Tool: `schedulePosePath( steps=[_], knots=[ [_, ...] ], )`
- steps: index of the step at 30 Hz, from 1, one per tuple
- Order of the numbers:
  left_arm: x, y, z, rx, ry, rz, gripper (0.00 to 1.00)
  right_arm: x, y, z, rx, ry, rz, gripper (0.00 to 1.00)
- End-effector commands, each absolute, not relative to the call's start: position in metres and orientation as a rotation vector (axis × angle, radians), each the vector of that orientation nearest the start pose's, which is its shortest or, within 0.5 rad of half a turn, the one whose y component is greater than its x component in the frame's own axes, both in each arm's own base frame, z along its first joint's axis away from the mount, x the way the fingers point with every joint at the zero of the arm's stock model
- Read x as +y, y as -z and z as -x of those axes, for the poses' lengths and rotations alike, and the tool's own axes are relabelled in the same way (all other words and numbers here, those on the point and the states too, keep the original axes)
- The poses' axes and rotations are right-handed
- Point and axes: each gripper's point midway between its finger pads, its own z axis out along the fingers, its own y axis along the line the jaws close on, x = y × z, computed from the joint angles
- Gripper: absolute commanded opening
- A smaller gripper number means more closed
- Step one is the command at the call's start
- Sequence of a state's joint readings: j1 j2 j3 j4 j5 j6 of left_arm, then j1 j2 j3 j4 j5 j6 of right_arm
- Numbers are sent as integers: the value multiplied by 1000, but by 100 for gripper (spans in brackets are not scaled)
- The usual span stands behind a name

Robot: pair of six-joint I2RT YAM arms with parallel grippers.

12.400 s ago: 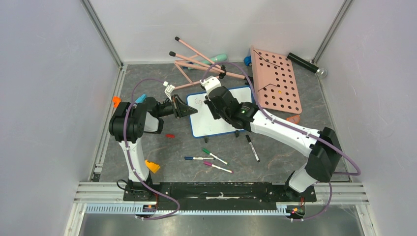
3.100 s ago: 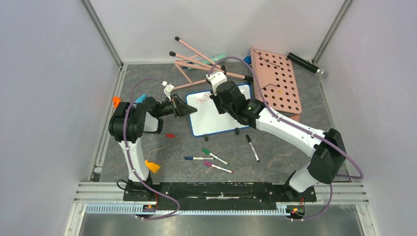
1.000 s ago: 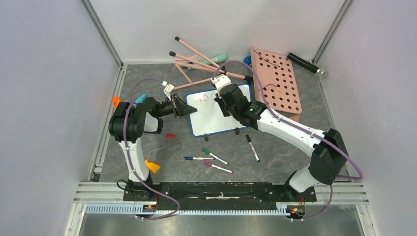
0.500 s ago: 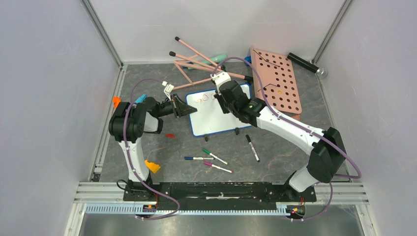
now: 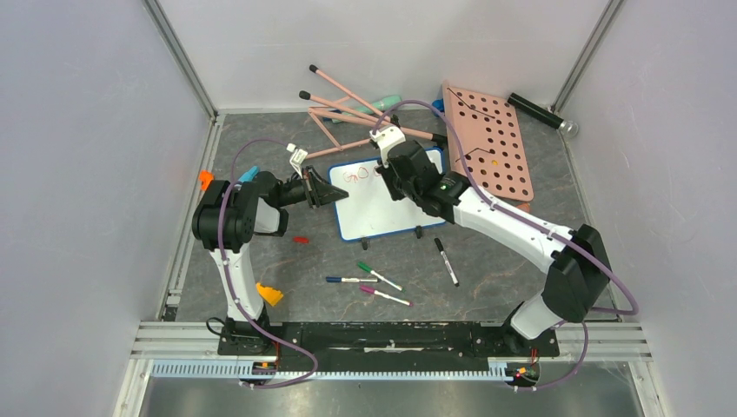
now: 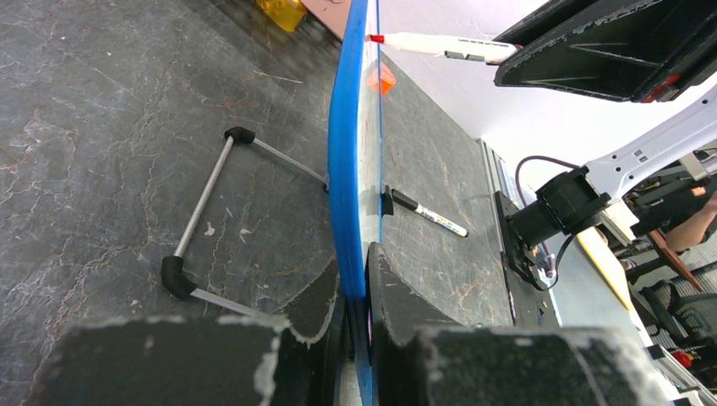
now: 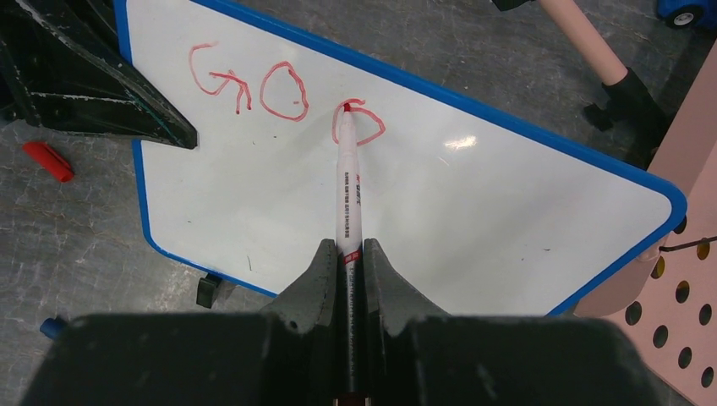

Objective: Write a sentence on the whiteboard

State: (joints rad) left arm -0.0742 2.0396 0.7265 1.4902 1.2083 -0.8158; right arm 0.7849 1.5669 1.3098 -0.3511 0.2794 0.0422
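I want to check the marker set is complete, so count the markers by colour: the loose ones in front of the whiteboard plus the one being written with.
Red marker, in the right claw: 1
Green marker: 1
Blue marker: 1
Pink marker: 1
Black marker: 1
Total: 5

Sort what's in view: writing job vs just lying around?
In use: whiteboard, red marker, red letters, left pincer on the board's edge, right pincer on the marker.
Lying about: pink pegboard, pink sticks, loose markers, black cylinder.
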Motion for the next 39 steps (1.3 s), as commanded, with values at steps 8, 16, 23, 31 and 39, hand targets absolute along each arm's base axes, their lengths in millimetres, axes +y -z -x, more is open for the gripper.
schedulePosePath(
  steps=[8, 16, 23, 31, 39],
  knots=[
    [-197, -122, -368, 1530, 1390, -629, 2, 256, -228, -341, 1955, -186, 552, 0],
    [-197, -122, -367, 1529, 1390, -632, 2, 240, -221, -339, 1976, -176, 523, 0],
    [-197, -122, -367, 1529, 1390, -633, 2, 239, -216, -339, 1989, -185, 522, 0],
    [-198, -122, -366, 1529, 1390, -635, 2, 238, -214, -342, 1997, -188, 517, 0],
    [-197, -122, -367, 1528, 1389, -634, 2, 236, -214, -345, 2001, -190, 509, 0]
  ],
)
